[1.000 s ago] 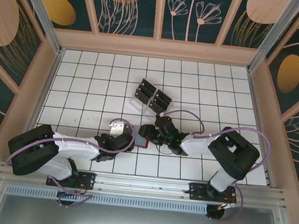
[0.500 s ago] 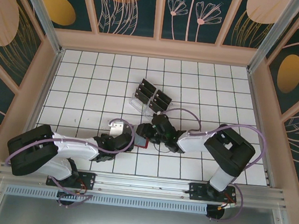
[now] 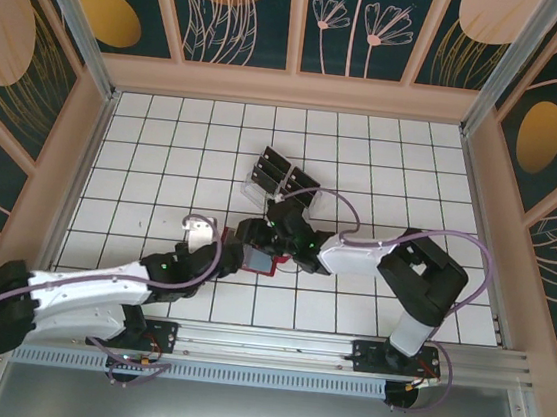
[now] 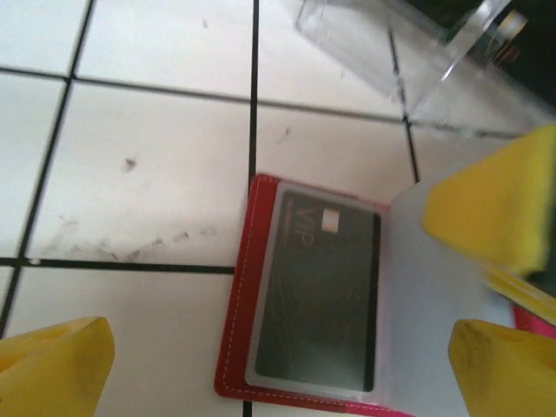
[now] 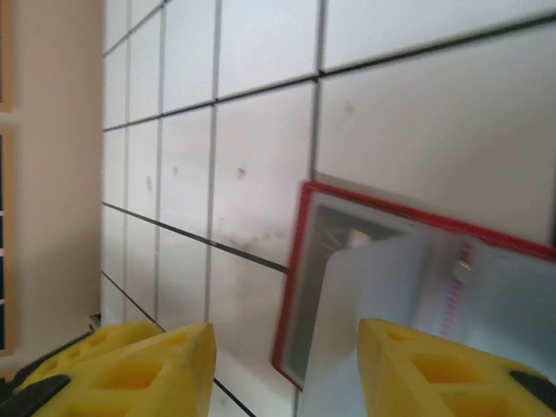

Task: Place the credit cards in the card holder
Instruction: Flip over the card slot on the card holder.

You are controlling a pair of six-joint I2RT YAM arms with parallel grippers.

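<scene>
- The card holder (image 4: 236, 347) is lying open on the white tiled table (image 4: 148, 174). In the left wrist view a dark credit card (image 4: 317, 300) is sitting under its clear pocket.
- That card is showing "VIP" in pale letters, with a small pale square beside the word. No other writing on it is coming through legibly.
- The left hand (image 4: 278, 369) is hovering over the holder with its yellow fingers spread wide, one at each lower corner of its view. It is gripping nothing.
- The right hand (image 5: 287, 365) is standing about half-wide. One finger is lying over the holder's pale translucent leaf (image 5: 382, 278); whether it is pinching that leaf I cannot tell.
- The right wrist view is catching the holder's red edge and a blurred line of red marks on the leaf. The "VIP" lettering is not reading there.
- The left wrist view is taking in a clear plastic rack (image 4: 373, 52) just beyond the holder.
- The top view is showing more credit cards (image 3: 287, 179) standing in that rack. It also has both hands meeting over the red holder near the table's middle.
</scene>
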